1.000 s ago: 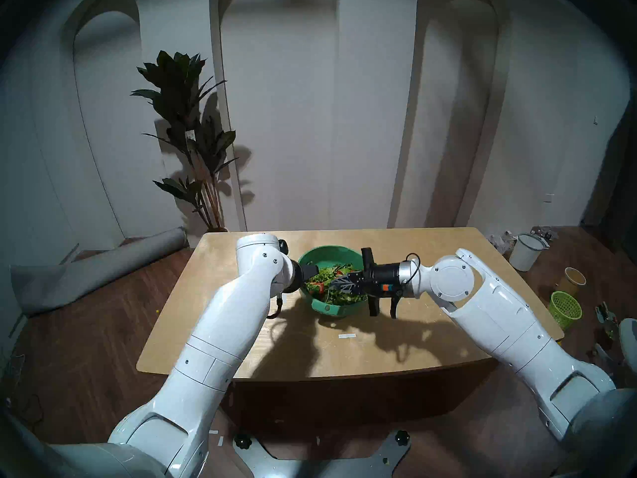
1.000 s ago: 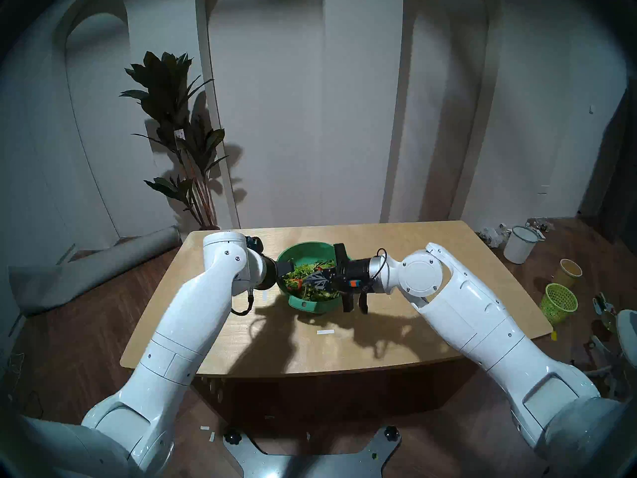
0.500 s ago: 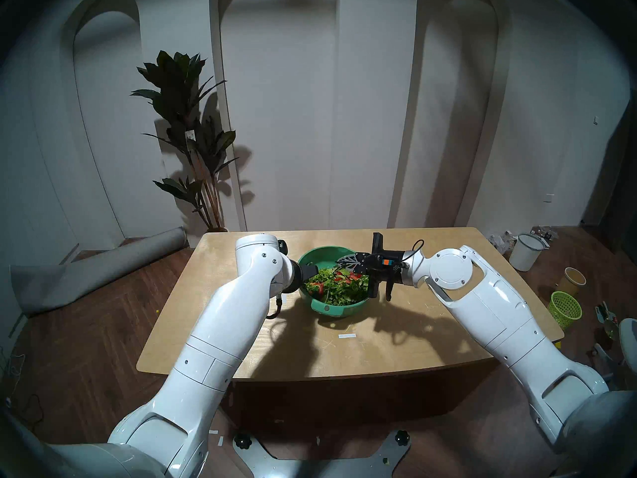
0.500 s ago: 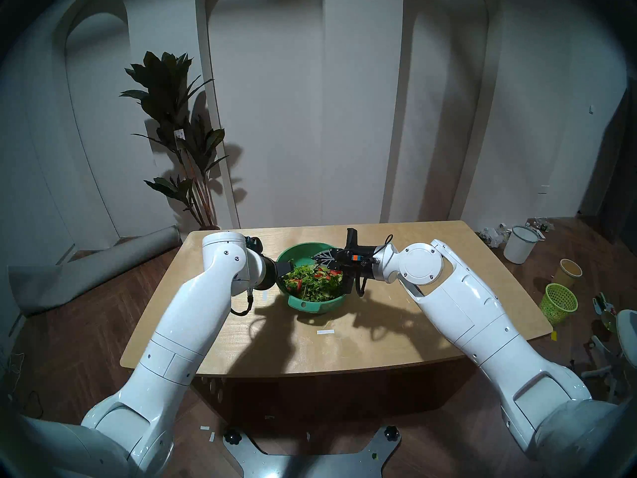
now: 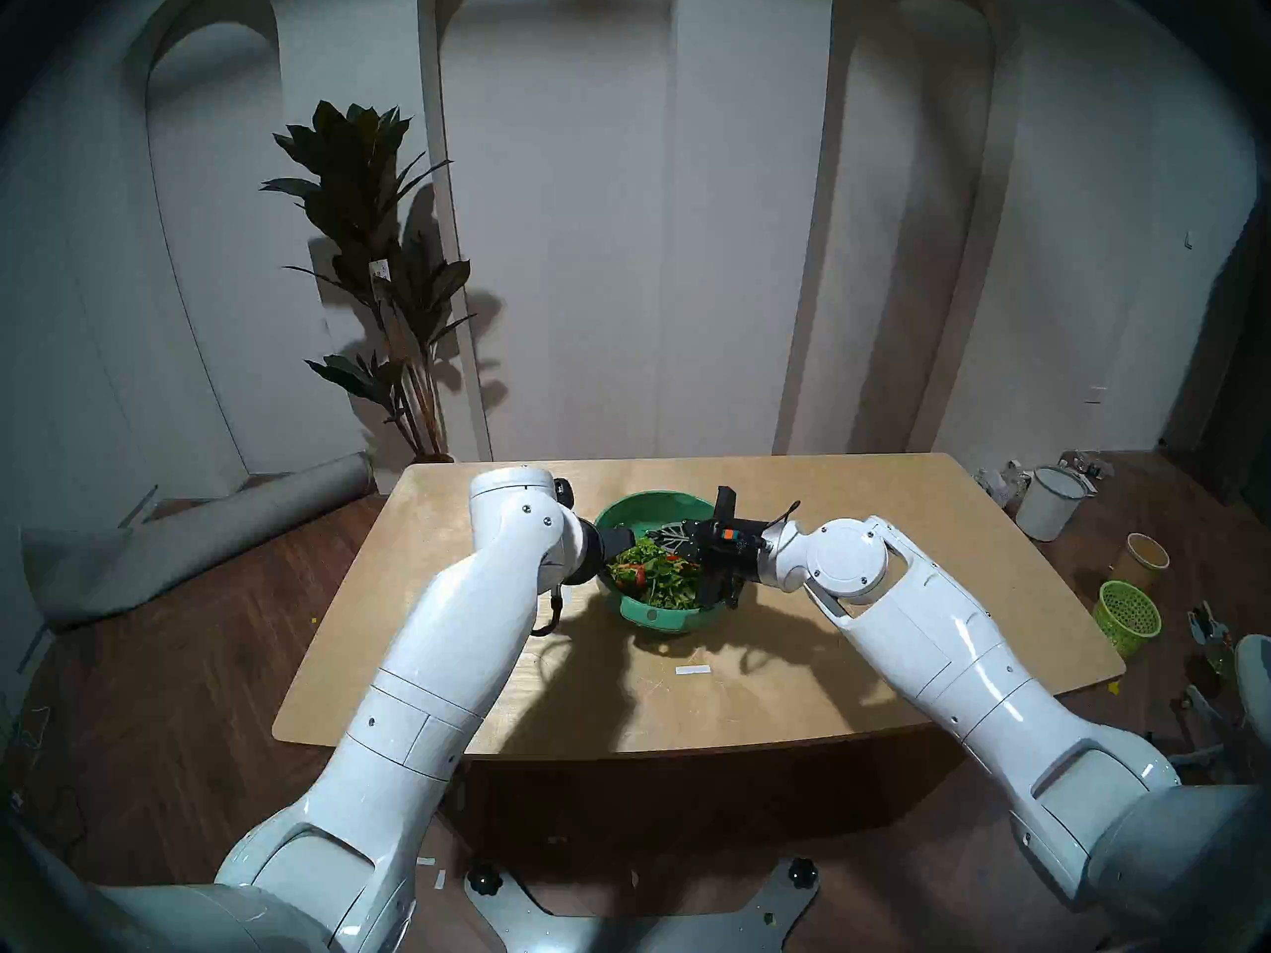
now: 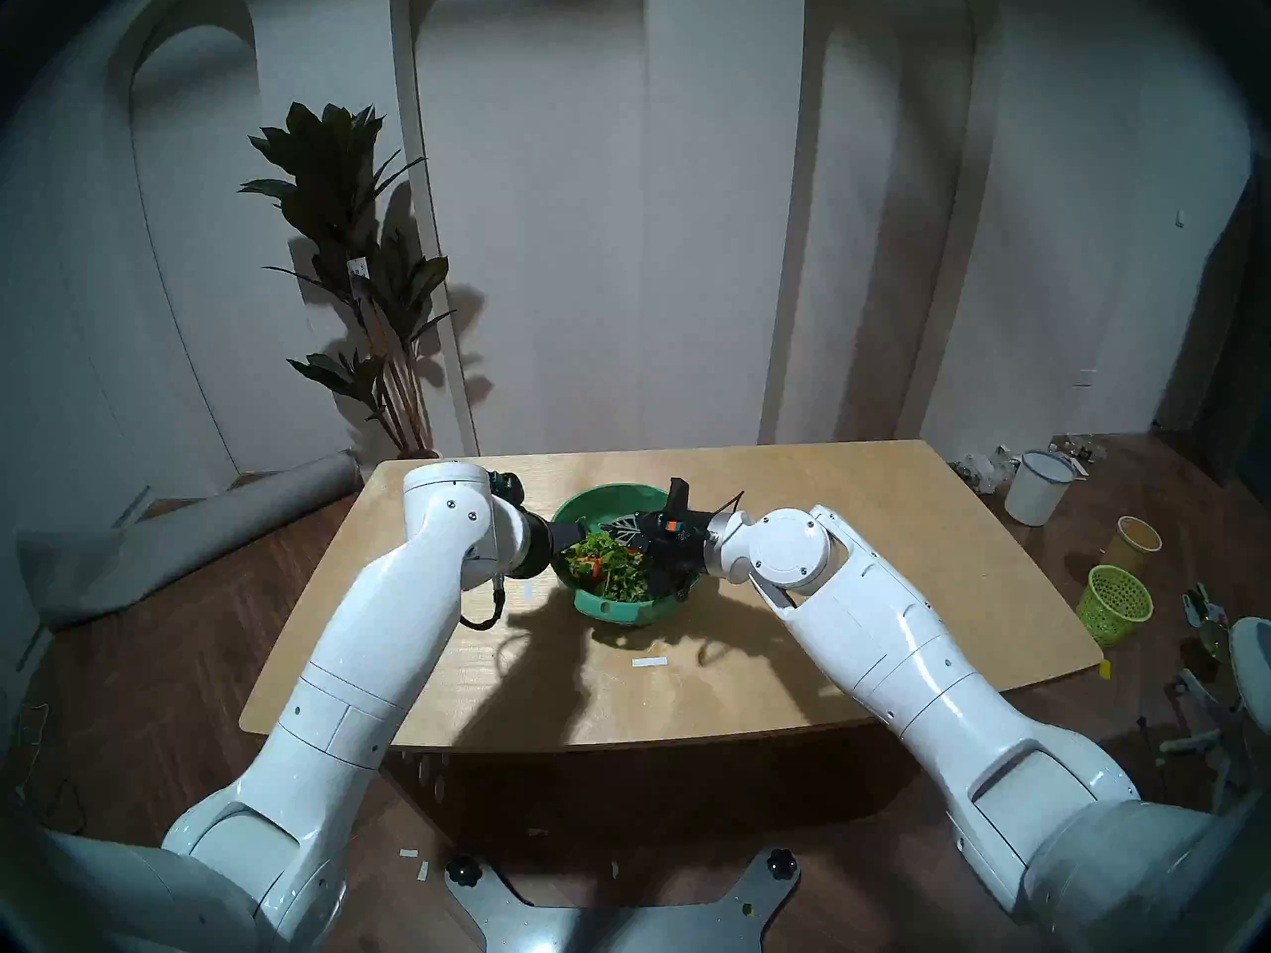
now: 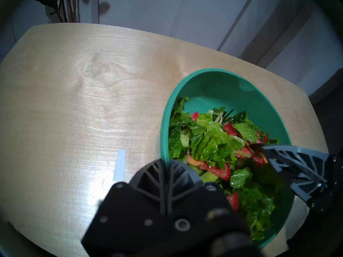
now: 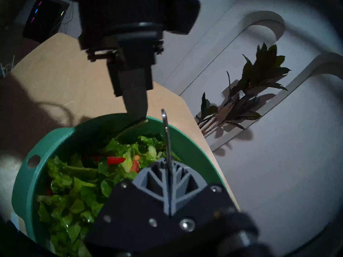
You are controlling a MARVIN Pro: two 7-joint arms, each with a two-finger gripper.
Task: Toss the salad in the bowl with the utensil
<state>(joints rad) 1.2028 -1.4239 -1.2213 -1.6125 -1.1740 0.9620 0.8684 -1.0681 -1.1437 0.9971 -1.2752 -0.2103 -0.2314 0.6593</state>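
The salad (image 8: 78, 186) lies in the bowl (image 8: 24, 178) at about eight o'clock from the right gripper (image 8: 168, 169), which pinches the spoon (image 8: 165, 128), handle pointing to twelve. The left gripper (image 7: 168, 169) is clamped on the bowl's left rim, at nine o'clock.

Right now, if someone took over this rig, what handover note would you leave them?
Left end effector: shut on the bowl rim, steadying it on the table.
Right end effector: shut on the spoon, over the bowl's right side.
Salad: all in the bowl, greens and red pieces mixed.
Done: both grips set.
Left: more tossing strokes, then set the spoon down.
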